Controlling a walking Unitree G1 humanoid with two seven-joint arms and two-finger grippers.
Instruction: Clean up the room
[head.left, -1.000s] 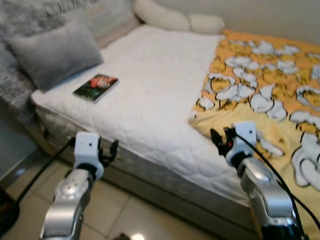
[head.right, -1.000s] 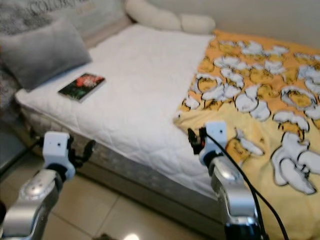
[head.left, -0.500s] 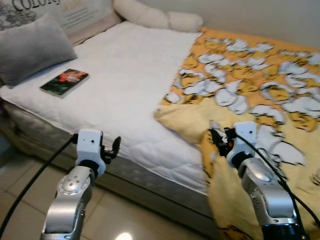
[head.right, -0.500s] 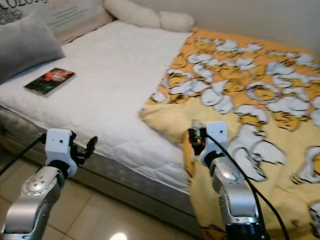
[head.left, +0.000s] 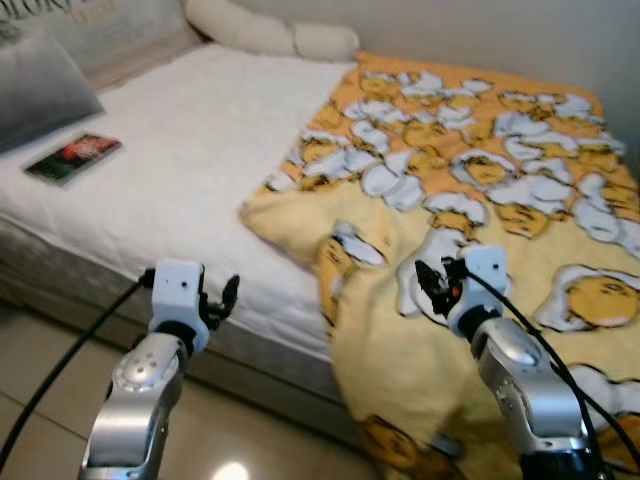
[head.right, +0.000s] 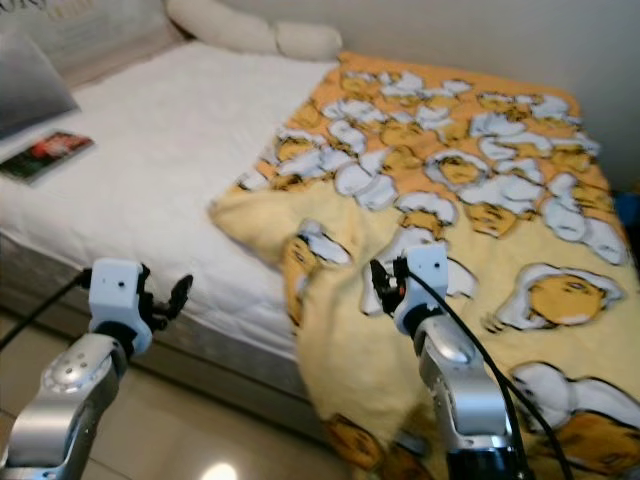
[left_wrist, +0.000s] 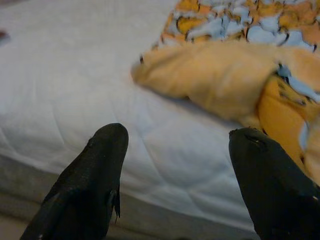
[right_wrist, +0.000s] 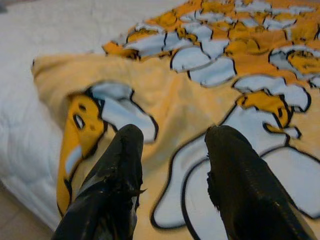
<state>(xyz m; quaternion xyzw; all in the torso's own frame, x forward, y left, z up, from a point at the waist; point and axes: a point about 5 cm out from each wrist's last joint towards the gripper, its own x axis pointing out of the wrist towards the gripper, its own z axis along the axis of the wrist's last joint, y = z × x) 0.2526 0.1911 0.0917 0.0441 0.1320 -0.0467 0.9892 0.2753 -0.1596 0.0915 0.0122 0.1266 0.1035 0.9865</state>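
Note:
A yellow blanket (head.left: 470, 190) with a white and orange cartoon print covers the right half of the bed and hangs over its near edge. The white quilted mattress (head.left: 170, 170) lies bare on the left. A small book (head.left: 72, 158) with a dark cover rests near the mattress's left side. My left gripper (head.left: 222, 300) is held open low in front of the bed's edge, nothing between its fingers (left_wrist: 92, 180). Over the draped blanket my right gripper (head.left: 430, 288) is open too, and its fingers (right_wrist: 240, 170) point at the print.
A grey pillow (head.left: 40, 85) and a printed cushion (head.left: 100, 25) lie at the head end on the left. A cream bolster (head.left: 270, 35) lies along the far wall. Glossy beige floor tiles (head.left: 250, 440) run along the bed's near side.
The camera has swung to the right, so the book and pillow have slid to the picture's left and more blanket is in view. Both grippers stay open, holding their poses.

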